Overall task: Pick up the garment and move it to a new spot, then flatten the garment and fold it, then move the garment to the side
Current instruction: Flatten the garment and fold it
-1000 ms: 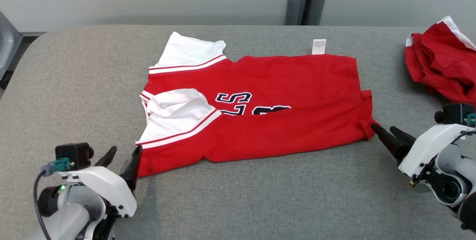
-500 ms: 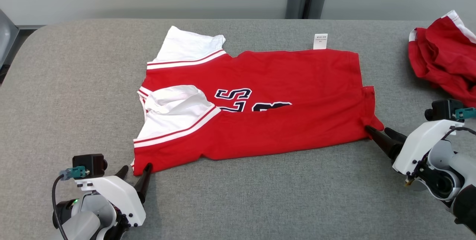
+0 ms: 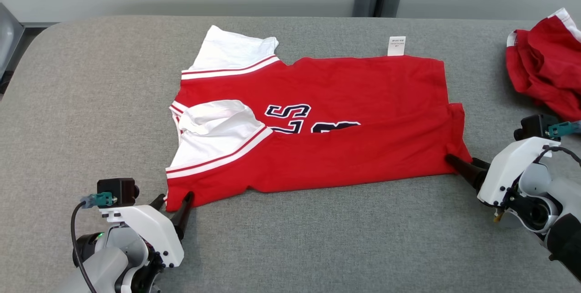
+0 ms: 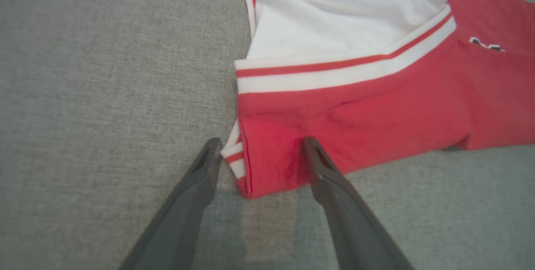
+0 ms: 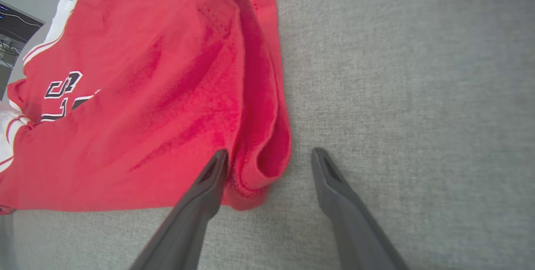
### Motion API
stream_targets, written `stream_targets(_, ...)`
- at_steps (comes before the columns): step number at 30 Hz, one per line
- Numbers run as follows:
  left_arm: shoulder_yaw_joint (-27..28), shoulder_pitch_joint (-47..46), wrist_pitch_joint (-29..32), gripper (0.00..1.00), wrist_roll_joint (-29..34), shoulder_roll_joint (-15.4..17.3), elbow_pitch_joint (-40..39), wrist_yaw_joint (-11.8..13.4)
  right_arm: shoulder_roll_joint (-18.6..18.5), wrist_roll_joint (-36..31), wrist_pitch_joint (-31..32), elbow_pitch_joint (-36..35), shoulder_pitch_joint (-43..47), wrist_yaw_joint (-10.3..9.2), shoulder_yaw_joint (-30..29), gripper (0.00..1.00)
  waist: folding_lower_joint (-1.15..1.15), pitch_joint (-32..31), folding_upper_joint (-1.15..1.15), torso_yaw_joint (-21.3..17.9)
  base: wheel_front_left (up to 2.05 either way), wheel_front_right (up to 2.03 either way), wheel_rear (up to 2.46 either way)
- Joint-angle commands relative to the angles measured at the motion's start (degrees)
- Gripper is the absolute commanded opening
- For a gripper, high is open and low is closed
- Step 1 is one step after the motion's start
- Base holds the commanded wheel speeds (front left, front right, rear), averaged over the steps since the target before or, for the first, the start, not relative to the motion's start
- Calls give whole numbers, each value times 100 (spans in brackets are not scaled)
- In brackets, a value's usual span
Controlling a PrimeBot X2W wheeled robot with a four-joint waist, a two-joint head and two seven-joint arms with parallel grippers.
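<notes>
Red cotton shirt with white striped sleeves (image 3: 363, 89) lies half-folded on grey cloth table (image 3: 290, 247). I have left gripper (image 3: 174, 197) and right gripper (image 3: 460, 161) spread wide astride near corners, nothing pinched yet, ready for next fold.

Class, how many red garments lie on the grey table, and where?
2. One shirt lies spread in the middle of the table; one crumpled garment sits at its right edge, partly cut off, so more may be hidden.
</notes>
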Motion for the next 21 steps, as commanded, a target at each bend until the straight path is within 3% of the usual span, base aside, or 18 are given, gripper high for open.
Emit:
stream_targets(1,-72,8,81,96,-34,-61,63,-48,95,29,119,31,42,2,72,100,0,-4,0,16,0,0,0)
stream_targets(2,-86,14,89,77,-33,-85,101,-80,127,52,196,61,65,2,84,100,0,-11,0,31,0,0,0)
stream_targets(3,-93,14,98,50,-42,-102,120,-103,140,67,245,61,78,2,90,100,0,-17,0,38,0,0,0)
stream_targets(4,-99,13,105,33,-50,-116,140,-126,150,76,301,63,87,2,105,100,0,-23,0,44,0,0,0)
stream_targets(5,-104,9,107,25,-54,-122,160,-135,154,60,335,49,90,2,119,78,0,-29,0,48,0,0,0)
stream_targets(6,-113,8,120,0,-51,-120,184,-158,152,42,331,30,91,2,121,44,0,-36,0,51,0,0,0)
stream_targets(7,-132,9,144,0,-48,-108,210,-178,148,27,323,-1,87,2,117,33,0,-43,0,52,0,0,0)
stream_targets(8,-142,10,159,0,-52,-106,226,-198,138,-21,317,-53,76,2,127,6,0,-50,0,53,0,0,0)
stream_targets(9,-141,13,148,0,-58,-115,236,-222,113,-77,300,-102,63,2,141,0,0,-60,0,52,0,0,0)
stream_targets(21,-75,30,30,0,-46,-1,120,-225,-204,-72,151,-576,196,2,105,0,0,-307,0,13,0,0,0)
